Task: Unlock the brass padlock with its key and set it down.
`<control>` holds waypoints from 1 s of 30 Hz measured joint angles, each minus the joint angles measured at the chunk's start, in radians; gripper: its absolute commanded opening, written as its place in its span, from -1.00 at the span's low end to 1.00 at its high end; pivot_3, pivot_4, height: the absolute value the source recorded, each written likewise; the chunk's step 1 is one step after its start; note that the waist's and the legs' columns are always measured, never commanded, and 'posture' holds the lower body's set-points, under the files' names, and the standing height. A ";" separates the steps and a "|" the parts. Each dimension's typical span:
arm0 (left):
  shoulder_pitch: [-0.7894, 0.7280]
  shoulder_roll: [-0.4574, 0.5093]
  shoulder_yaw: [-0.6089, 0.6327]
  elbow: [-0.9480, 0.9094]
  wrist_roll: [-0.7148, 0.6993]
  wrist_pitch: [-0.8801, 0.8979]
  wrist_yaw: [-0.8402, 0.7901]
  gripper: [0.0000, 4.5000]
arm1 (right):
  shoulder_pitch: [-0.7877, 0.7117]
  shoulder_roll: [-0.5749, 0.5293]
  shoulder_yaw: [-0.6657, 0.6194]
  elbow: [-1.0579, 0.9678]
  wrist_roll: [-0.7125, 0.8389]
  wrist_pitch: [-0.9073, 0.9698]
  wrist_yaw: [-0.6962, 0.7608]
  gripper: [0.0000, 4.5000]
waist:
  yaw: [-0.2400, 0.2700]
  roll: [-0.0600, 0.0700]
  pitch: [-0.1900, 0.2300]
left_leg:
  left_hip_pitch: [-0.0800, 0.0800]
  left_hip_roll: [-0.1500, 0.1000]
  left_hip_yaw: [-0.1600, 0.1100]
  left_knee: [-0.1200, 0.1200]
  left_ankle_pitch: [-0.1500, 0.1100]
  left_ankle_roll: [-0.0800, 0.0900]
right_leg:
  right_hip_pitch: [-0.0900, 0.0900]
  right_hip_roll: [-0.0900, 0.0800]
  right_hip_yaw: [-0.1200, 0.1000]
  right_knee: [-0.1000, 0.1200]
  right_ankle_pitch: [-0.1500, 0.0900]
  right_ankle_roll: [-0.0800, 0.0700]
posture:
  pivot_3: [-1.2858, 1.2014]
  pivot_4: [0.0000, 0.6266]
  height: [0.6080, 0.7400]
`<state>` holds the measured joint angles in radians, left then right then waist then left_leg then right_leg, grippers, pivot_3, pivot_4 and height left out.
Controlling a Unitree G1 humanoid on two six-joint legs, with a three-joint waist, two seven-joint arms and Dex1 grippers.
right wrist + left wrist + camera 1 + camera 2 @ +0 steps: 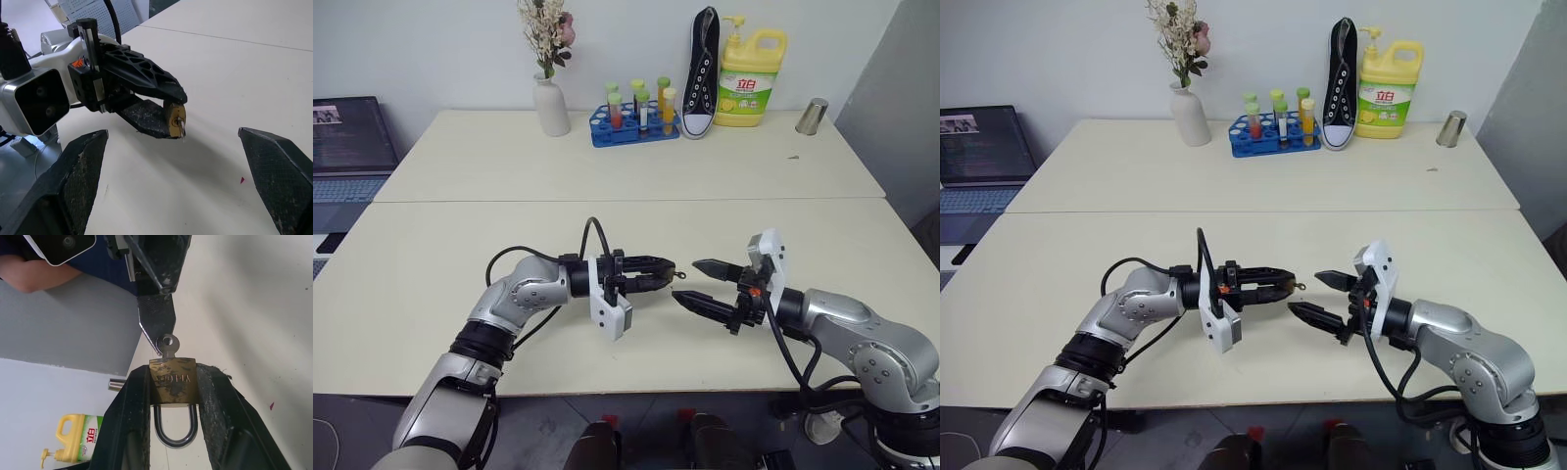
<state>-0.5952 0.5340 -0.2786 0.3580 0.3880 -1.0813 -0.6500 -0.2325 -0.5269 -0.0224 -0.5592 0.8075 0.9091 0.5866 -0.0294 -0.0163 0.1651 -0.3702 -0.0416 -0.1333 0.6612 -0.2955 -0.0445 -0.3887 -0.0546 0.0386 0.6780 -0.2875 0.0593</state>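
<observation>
My left gripper [666,272] is shut on the brass padlock [173,379], holding its body between the two fingers well above the near table [460,245]. The silvery shackle [173,431] points back toward the wrist. The key [167,343] sticks out of the padlock's far end, toward my right gripper. My right gripper [687,281] is open and faces the left one, a short way from it. In the right wrist view the padlock [174,121] and key [181,128] hang between and ahead of its spread fingers [83,161]. Whether a right finger touches the key I cannot tell.
On the far table stand a white vase of flowers [551,103], a blue tube rack [634,122], a black shoe [702,73], a yellow detergent bottle [751,78] and a metal cup [813,116]. A laptop [352,147] sits at the far left. A person's arm [29,276] shows beyond the table.
</observation>
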 measured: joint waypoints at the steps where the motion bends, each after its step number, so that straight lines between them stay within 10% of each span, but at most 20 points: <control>1: 0.000 0.000 -0.002 -0.004 0.001 0.000 0.006 -0.57 | -0.006 0.001 0.005 0.003 0.001 0.001 0.000 1.00 | 0.000 0.000 0.000 | 0.000 0.000 0.000 0.000 0.000 0.000 | 0.000 0.000 0.000 0.000 0.000 0.000 | 0.03 -0.52 1.00; 6: 0.000 0.001 -0.013 -0.031 -0.002 0.016 0.011 -0.57 | -0.025 0.002 0.014 0.017 0.002 0.004 0.002 0.71 | 0.000 0.000 0.000 | 0.000 0.000 0.000 0.000 0.000 0.000 | 0.000 0.000 0.000 0.000 0.000 0.000 | 0.03 -0.52 1.00; 17: 0.001 0.031 -0.032 -0.052 -0.004 0.027 0.029 -0.57 | -0.046 -0.012 0.020 0.043 0.008 0.019 0.021 -1.00 | 0.000 0.000 0.000 | 0.000 0.000 0.000 0.000 0.000 0.000 | 0.000 0.000 0.000 0.000 0.000 0.000 | 0.03 -0.52 1.00; 30: 0.006 0.032 -0.035 -0.054 0.004 0.016 0.059 -0.57 | -0.086 -0.023 -0.010 0.096 0.101 0.090 0.022 -1.00 | 0.000 0.000 0.000 | 0.000 0.000 0.000 0.000 0.000 0.000 | 0.000 0.000 0.000 0.000 0.000 0.000 | 0.03 -0.52 1.00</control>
<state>-0.5897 0.5658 -0.3137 0.3040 0.3918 -1.0654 -0.5908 -0.3189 -0.5502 -0.0327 -0.4633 0.9083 0.9989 0.6084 -0.0296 -0.0163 0.1652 -0.3703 -0.0416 -0.1332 0.6613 -0.2955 -0.0445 -0.3888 -0.0546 0.0388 0.6780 -0.2874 0.0592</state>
